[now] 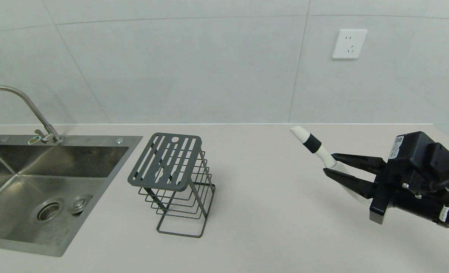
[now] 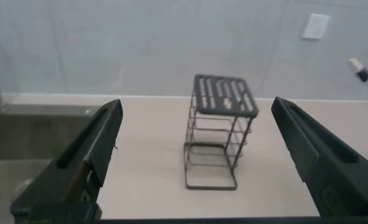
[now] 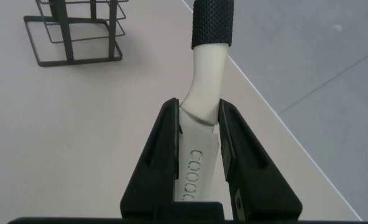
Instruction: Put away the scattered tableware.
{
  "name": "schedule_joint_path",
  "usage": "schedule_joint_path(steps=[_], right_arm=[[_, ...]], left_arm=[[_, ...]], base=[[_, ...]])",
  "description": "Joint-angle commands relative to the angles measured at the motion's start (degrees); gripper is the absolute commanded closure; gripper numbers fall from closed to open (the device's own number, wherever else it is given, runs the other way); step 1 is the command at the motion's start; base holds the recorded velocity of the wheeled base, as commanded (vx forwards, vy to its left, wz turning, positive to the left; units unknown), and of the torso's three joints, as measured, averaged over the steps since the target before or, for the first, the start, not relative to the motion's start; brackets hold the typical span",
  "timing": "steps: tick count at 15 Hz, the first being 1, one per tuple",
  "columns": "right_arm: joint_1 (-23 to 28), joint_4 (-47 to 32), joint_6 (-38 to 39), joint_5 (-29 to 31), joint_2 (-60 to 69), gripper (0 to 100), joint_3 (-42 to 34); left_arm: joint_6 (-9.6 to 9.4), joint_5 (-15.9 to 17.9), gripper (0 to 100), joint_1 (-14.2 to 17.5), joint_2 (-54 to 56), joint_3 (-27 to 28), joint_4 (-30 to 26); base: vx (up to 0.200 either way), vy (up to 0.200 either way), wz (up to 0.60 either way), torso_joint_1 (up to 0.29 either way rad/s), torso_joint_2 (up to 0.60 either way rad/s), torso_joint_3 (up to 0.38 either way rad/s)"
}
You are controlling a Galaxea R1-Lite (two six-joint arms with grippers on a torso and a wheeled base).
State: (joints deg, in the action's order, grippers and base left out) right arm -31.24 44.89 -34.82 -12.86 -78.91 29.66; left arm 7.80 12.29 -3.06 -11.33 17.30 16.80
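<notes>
Right gripper [image 1: 328,163]: clamped on the knife, the fingers pinching the flat white part just below the handle, over the right side of the counter [image 1: 269,220].
Knife [image 1: 313,145]: white with a black band on the handle. Its long axis slanted, with the handle end pointing up and left toward the wall [image 1: 209,68]. The other end ran back down between the fingers toward the wrist.
Open room: a wide stretch of bare counter lay between the knife and the rack [image 1: 166,161], and the two were well apart.
Rack: dark wire with a slotted top plate. It stood upright mid-counter, near the sink [image 1: 95,159] but apart from its rim.
Edges: the counter's back edge met the wall, and the sink rim bounded it on the left.
Left gripper [image 2: 196,104]: fingers spread wide, with the rack farther off between them.
</notes>
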Motion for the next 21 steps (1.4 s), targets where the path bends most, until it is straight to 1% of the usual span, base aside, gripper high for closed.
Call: schedule_joint_path(steps=[1,2,3,4,5,7,9,10,11,13,15,16,17,20,21], right_arm=[[-1.5,0.0,0.0,0.1,-2.4,100,1.7],[-1.6,0.1,0.0,0.1,-2.7,100,2.1],[-1.8,0.1,0.0,0.1,-3.1,100,2.4],[-1.8,0.2,-0.1,0.3,-3.2,100,2.4],[-1.8,0.5,-1.5,0.3,-3.2,100,2.4],[-1.8,1.0,-2.8,0.3,-3.3,100,2.4],[-1.8,1.0,-2.8,0.3,-3.3,100,2.4],[-1.8,1.0,-2.8,0.3,-3.3,100,2.4],[-1.8,1.1,-2.8,0.4,-3.2,100,2.4],[-1.8,1.5,-2.8,0.5,-3.2,100,2.5],[-1.8,2.3,-2.8,0.5,-3.2,100,2.8],[-1.8,2.3,-2.8,0.5,-3.2,100,2.8],[-1.8,2.3,-2.8,0.5,-3.2,100,2.8],[-1.9,2.3,-2.8,0.0,-3.2,100,2.9],[-1.9,2.3,-2.6,-0.2,-3.1,100,2.9]], left_arm=[[-0.77,9.8,0,-4.1,-18.7,4.4,14.2],[-1.74,13.6,0,-4.7,-23.7,3.7,20.7],[-3.5,20.5,0,-6.2,-28.7,2.5,28.3],[-5.34,28.3,0,-7.3,-33.9,1.2,34.2],[-7.01,31.2,0,-7.5,-38.5,0.9,37.1],[-10.35,35.6,0,-10.0,-44.1,1.1,40.6],[-11.41,37.6,0,-11.4,-47.0,1.1,41.3],[-11.67,40.4,0,-12.4,-49.8,1.2,41.3],[-11.58,41.4,0,-13.4,-51.8,1.5,41.3],[-11.32,41.2,0,-16.3,-56.2,3.4,41.2],[-11.32,41.1,0,-16.7,-61.2,6.6,41.3],[-11.32,41.1,0,-17.3,-62.9,7.6,41.4],[-11.49,41.1,0,-18.6,-65.3,8.5,41.6],[-11.23,41.1,0,-22.9,-70.9,9.9,43.3],[-11.23,41.0,0,-23.7,-74.5,10.9,45.3]], base=[[0.0,0.0,0.0,0.0,0.0,0.0],[0.0,0.0,0.0,0.0,0.0,0.0],[0.0,0.0,0.0,0.0,0.0,0.0],[0.0,0.0,0.0,0.0,0.0,0.0],[0.0,0.0,0.0,0.0,0.0,0.0],[0.0,0.0,0.0,0.0,0.0,0.0],[0.0,0.0,0.0,0.0,0.0,0.0],[0.0,0.0,0.0,0.0,0.0,0.0],[0.0,0.0,0.0,0.0,0.0,0.0],[0.0,0.0,0.0,0.0,0.0,0.0],[0.0,0.0,0.0,0.0,0.0,0.0],[0.0,0.0,0.0,0.0,0.0,0.0],[0.0,0.0,0.0,0.0,0.0,0.0],[0.0,0.0,0.0,0.0,0.0,0.0],[0.0,0.0,0.0,0.0,0.0,0.0]])
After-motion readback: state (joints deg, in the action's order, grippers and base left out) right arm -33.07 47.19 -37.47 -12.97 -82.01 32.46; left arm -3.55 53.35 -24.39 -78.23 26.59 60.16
